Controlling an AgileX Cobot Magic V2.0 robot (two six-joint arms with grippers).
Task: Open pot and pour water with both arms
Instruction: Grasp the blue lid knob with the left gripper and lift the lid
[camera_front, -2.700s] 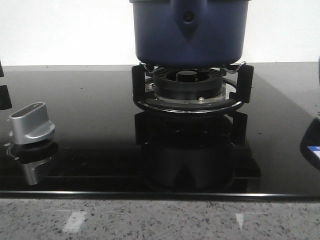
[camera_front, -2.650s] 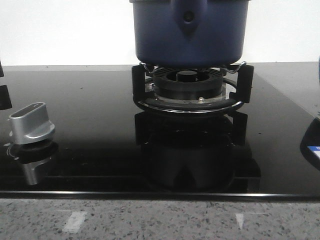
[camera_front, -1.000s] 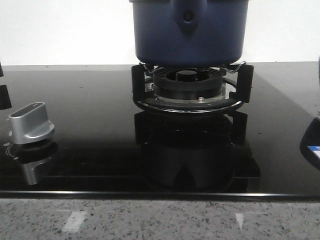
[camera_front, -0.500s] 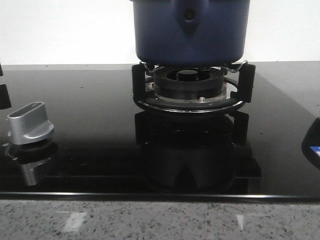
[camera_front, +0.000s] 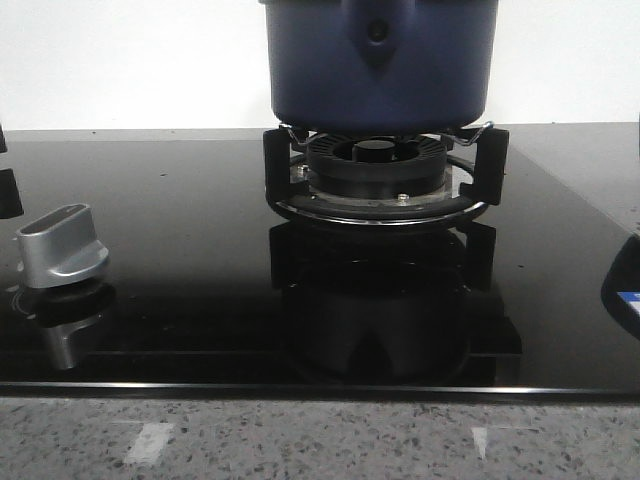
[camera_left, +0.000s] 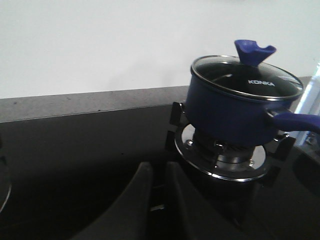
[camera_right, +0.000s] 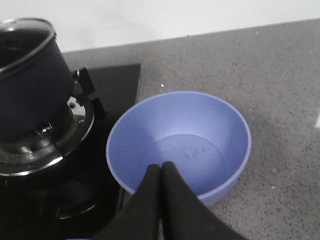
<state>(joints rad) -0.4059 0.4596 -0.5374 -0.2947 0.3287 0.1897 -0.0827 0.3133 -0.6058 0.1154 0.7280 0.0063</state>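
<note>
Though lidded, pot (camera_left: 235, 112) beyond jaws

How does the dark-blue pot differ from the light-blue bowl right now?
The dark-blue matte pot sits raised on the black burner grate; the light-blue round bowl rests directly on the speckled grey counter.
The pot is covered by a glass lid with a blue knob; the bowl is open.
The pot has a long side handle; the bowl has none.
Both are round and blue.
</note>
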